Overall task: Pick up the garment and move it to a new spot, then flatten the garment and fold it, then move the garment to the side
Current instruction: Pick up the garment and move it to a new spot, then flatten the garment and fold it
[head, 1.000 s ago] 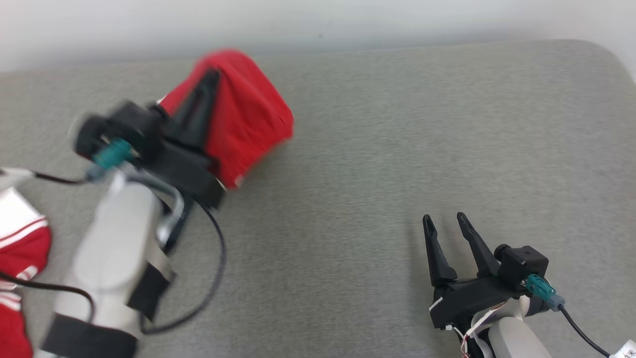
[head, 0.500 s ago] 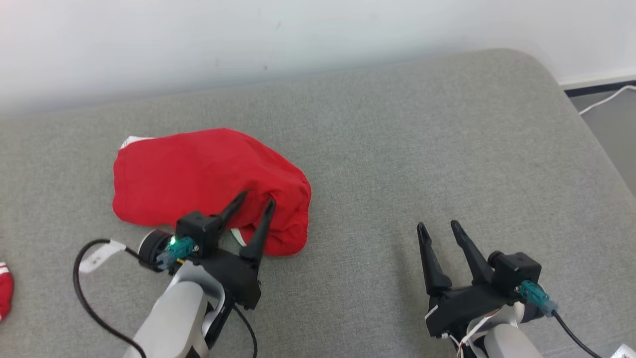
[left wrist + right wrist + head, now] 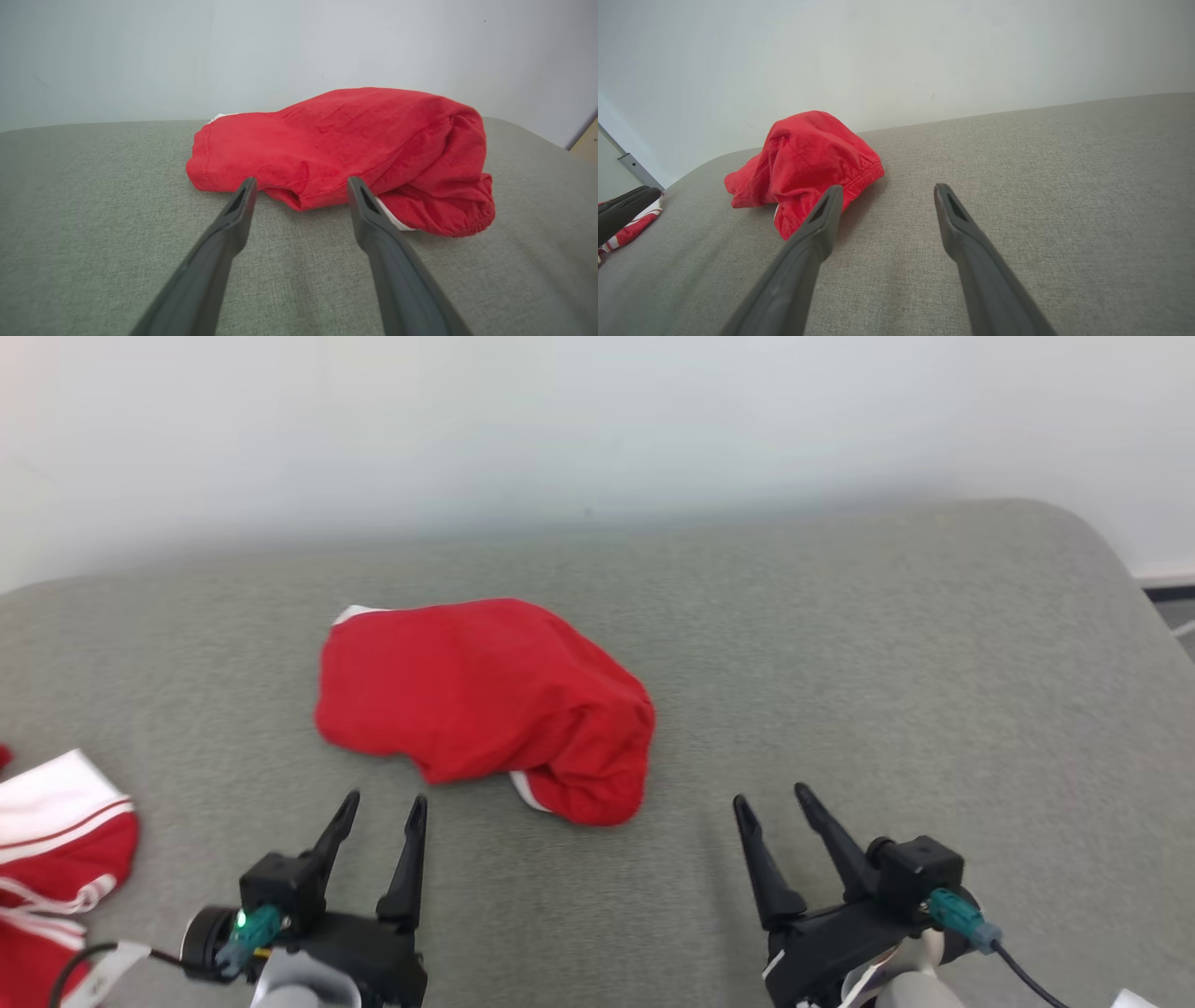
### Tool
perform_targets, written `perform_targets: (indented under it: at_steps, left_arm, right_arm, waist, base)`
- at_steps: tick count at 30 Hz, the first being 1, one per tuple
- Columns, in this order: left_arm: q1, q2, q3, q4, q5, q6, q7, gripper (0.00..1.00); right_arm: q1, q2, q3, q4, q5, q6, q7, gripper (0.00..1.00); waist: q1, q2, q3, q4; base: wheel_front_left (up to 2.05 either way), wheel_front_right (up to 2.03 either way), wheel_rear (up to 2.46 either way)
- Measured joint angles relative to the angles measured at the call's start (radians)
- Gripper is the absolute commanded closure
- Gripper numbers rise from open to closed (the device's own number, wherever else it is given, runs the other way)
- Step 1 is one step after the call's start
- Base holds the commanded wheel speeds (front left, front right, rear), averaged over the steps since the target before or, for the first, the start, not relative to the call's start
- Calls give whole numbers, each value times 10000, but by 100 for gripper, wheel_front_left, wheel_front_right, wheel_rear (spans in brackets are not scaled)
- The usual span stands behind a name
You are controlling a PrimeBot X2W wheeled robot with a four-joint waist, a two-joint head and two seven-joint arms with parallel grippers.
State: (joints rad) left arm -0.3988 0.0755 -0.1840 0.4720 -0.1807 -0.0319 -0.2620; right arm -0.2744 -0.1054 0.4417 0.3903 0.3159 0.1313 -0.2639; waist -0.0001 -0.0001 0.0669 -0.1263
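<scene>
Here, left pincer [image 3: 386,797] and right pincer [image 3: 770,793] stand spread near the red garment [image 3: 485,695], striped cloth [image 3: 56,821] farther left.

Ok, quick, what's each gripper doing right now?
Left gripper: open, empty, just short of the red garment.
Right gripper: open, empty.

Head view looks forward and down from above, mid-distance, over the grey cushion [image 3: 840,644] to the wall [image 3: 597,420]. Both wrist views sit low, close to the cushion, facing the wall along their own fingers [image 3: 219,252]. All three share the red garment [image 3: 485,700]: nearest in left wrist view, off to the left in right wrist view.
</scene>
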Motion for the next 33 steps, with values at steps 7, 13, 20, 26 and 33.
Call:
perform_targets:
  at_steps: [7,13,20,26,33]
  left_arm:
    - [918,-105,627,-385,282,-82,-2,0]
    - [1290,-199,861,-625,410,-194,-2,0]
    - [1456,-228,1095,-767,499,-280,-2,0]
    - [1521,-238,1127,-880,533,-357,-2,0]
    - [1510,-245,823,-857,222,-320,-2,0]
  right_arm:
    - [-40,-105,790,510,621,0,0,0]
    - [-252,-217,922,1039,1003,0,0,0]
    - [-458,-201,499,1563,761,0,0,0]
    - [-706,-94,-230,1540,-579,0,0,0]
    - [-870,42,-1156,2792,-2019,0,2,0]
  waist:
    - [1,1,-157,920]
    - [1,0,-155,1830]
    - [2,1,-49,2889]
    - [2,1,168,3587]
    - [3,1,470,4006]
  base:
    - [0,0,0]
    - [0,0,0]
    - [0,0,0]
    - [0,0,0]
    - [0,0,0]
